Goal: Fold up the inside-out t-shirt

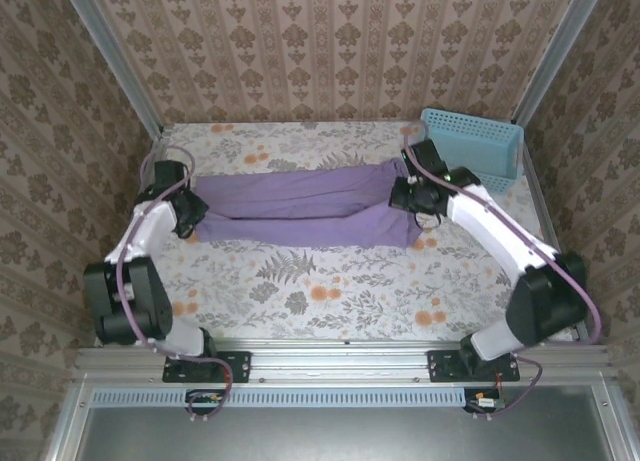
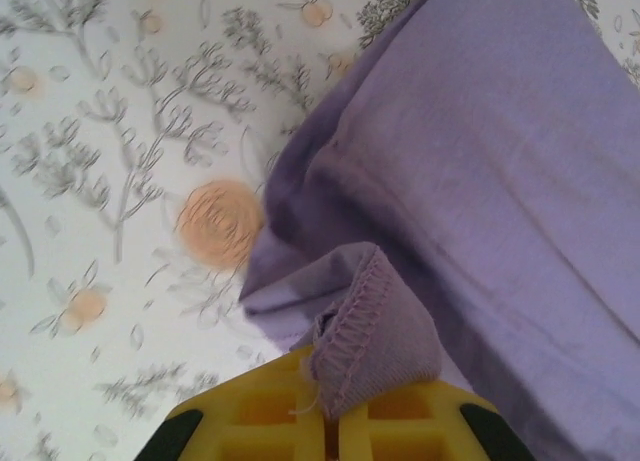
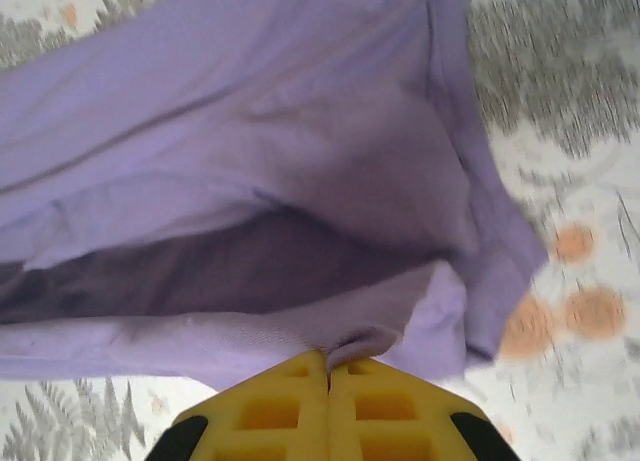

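Top external shows the floral tabletop (image 1: 300, 291) with the inside-out t-shirt (image 1: 300, 206) lying across its middle, a little toward the far edge. The shirt is drawn into a long, narrow purple band running left to right. It looks doubled over lengthwise, with a crease line along it and layers that splay apart toward the right end.

A blue basket (image 1: 480, 146) sits in the far right corner, just beyond the shirt's right end.

The left gripper (image 1: 190, 219) is at the band's left end and the right gripper (image 1: 412, 196) at its right end. In the left wrist view the yellow fingers (image 2: 260, 421) are pressed together on a bunched piece of hem (image 2: 375, 331) with its looped stitching exposed. In the right wrist view the jaws are likewise closed, pinching the shirt's near edge, with the layers gaping open above them.

By my reading the lengthwise fold is roughly in place and the cloth is being held out straight. What seems left is to bring the two ends together across the width and tidy the stack.

No lettering, brand or label can be read on the shirt or the basket.
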Tool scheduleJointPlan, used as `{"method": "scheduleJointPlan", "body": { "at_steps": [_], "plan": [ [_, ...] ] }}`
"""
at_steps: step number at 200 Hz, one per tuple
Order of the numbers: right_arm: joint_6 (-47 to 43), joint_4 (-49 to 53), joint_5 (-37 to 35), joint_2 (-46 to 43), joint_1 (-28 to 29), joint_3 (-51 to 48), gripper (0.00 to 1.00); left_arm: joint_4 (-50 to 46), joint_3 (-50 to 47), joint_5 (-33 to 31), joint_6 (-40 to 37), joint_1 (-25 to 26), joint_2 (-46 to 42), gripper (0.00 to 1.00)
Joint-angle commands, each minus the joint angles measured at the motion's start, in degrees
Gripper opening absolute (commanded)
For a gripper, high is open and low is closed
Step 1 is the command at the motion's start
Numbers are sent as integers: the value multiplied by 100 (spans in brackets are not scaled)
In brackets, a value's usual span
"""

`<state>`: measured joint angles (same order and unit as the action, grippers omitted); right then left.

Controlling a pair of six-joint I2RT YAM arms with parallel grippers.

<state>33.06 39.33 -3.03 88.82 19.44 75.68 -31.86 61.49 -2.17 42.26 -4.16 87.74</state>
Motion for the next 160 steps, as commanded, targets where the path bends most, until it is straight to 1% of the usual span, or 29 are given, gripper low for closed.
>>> {"method": "scheduleJointPlan", "body": {
  "at_steps": [1, 36, 70, 80, 90, 95, 99, 108, 116, 120, 128, 139, 160],
  "plan": [
    [-376, 181, -392, 667, -144, 762, 3, -155, 571, -16, -215, -5, 606, 8],
    [-438, 254, -315, 1553, -255, 1634, 3, -368, 1317, 18, -291, 6, 1393, 10],
    [-465, 346, -297, 2230, -318, 2327, 4, -607, 1873, -165, -419, 39, 1870, 13],
    [-477, 373, -293, 2395, -327, 2489, 4, -616, 1963, -195, -444, 40, 1954, 15],
    [-493, 431, -294, 2598, -334, 2702, 7, -651, 2058, -234, -465, 38, 2037, 21],
    [-493, 456, -294, 2697, -348, 2799, 10, -671, 2116, -242, -479, 33, 2093, 24],
    [-493, 473, -295, 2785, -360, 2898, 14, -700, 2166, -240, -495, 38, 2143, 28],
    [-493, 518, -295, 2925, -377, 3055, 22, -764, 2303, -240, -527, 37, 2253, 39],
    [-493, 543, -282, 3047, -401, 3200, 31, -846, 2438, -216, -580, 36, 2342, 52],
    [-499, 579, -270, 3107, -413, 3298, 36, -884, 2506, -213, -619, 31, 2370, 56],
    [-525, 630, -260, 3181, -418, 3429, 41, -994, 2644, -245, -670, 34, 2385, 62],
    [-582, 704, -291, 3205, -417, 3552, 47, -1120, 2740, -352, -725, 25, 2291, 66],
    [-703, 656, -292, 2902, -399, 3307, 48, -1162, 2612, -541, -802, 25, 1841, 69]
  ]
}}
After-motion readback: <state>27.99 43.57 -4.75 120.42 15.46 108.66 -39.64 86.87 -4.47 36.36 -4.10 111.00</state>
